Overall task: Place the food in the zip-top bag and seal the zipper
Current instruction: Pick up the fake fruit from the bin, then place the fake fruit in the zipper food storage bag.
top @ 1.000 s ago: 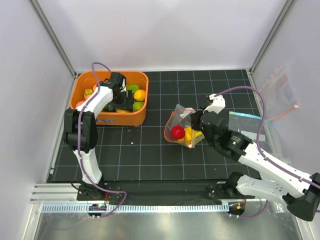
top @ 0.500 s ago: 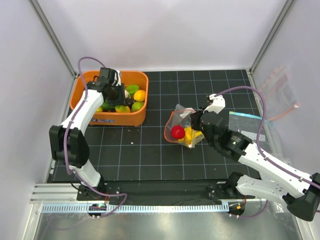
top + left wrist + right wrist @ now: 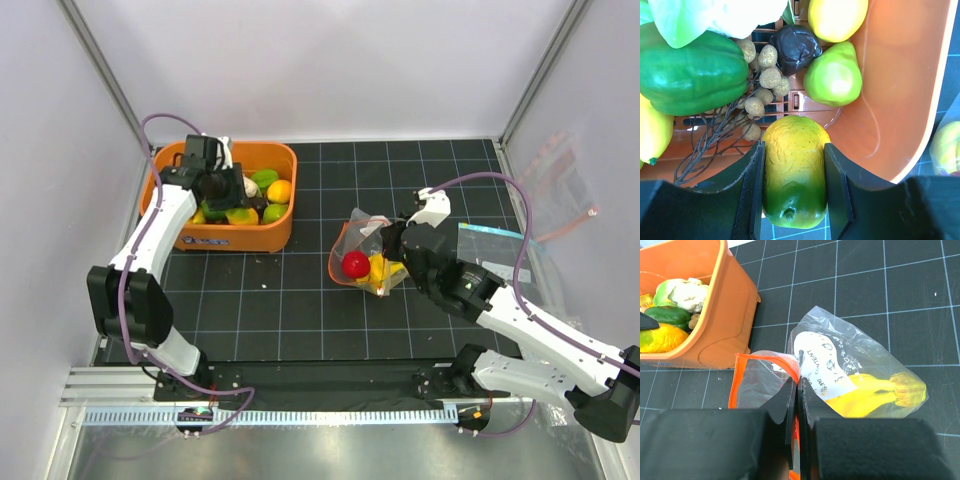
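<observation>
Left gripper (image 3: 793,150) clamps yellow-green toy mango (image 3: 790,200) in the orange plastic basket (image 3: 240,238) at 10 o'clock; right gripper (image 3: 796,390) pinches the clear crinkly plastic bag (image 3: 850,375).

The bin (image 3: 250,238) at the bench's far left corner is smooth orange plastic with a soft sheen. Inside, the green pepper (image 3: 690,75) and pear (image 3: 832,80) are glossy plastic, the mango (image 3: 792,165) finely pitted, the brown beads (image 3: 771,77) grainy and rough. The left end effector (image 3: 792,150) has matt black fingers (image 3: 752,195). The zip-top bag (image 3: 860,360) is crinkly clear film; the bench (image 3: 900,285) is matt black.
</observation>
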